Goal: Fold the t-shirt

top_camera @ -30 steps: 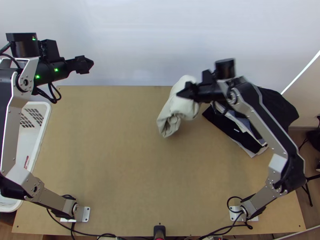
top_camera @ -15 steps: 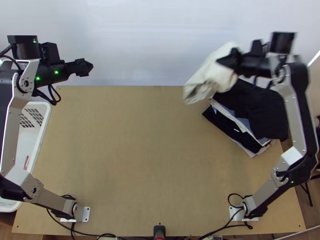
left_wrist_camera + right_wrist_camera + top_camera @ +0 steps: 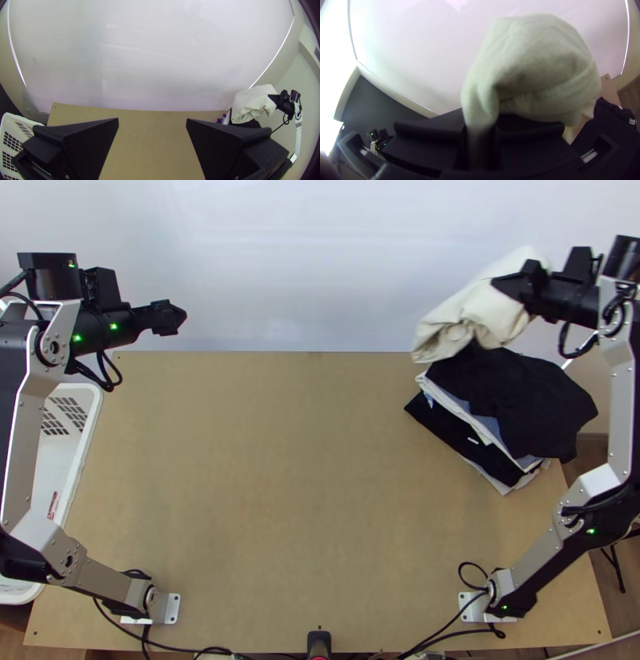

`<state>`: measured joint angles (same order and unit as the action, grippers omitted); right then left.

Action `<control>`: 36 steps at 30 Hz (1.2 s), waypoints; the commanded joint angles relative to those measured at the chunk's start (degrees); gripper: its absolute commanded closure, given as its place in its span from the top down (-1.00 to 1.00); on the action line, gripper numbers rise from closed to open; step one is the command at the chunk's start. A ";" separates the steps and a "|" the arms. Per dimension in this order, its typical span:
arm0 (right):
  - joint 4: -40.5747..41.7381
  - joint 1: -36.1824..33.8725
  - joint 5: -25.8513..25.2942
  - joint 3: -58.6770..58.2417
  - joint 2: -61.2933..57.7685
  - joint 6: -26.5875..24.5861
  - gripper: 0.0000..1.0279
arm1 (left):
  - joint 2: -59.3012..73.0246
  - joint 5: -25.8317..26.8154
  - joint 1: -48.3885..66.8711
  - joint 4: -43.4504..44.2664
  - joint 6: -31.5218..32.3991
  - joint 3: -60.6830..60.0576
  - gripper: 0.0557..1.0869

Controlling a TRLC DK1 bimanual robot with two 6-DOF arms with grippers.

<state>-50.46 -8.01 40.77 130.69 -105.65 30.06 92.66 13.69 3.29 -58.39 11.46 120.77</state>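
Right gripper point(image 3: 512, 286), pinching the shirt point(image 3: 468, 318), has carried it to the pile point(image 3: 516, 396) by the worktop's point(image 3: 296, 468) far right corner; apparently folded, it now needs stacking.

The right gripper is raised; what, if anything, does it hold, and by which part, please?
The right gripper holds the cream cloth by a bunched fold; hem or sleeve, I can't tell.

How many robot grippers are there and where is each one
2. The left gripper hangs near the table's far left corner; the right gripper holds the cream cloth near the clothes pile.
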 commanded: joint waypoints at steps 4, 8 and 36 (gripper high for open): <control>-1.22 -6.05 1.24 -3.60 -0.26 -3.35 -0.95 | -0.03 0.11 0.49 0.47 0.31 -0.10 0.91; -3.51 -7.46 1.59 -4.92 -0.26 -4.66 -0.95 | -0.03 0.11 0.67 1.00 0.40 -0.01 0.91; 4.31 -24.16 0.62 -52.82 14.42 -21.63 -0.95 | -0.47 1.51 1.11 1.26 0.58 2.36 0.91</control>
<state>-51.59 -29.15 42.24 88.53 -92.82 9.96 92.18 14.52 4.23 -57.14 11.94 122.10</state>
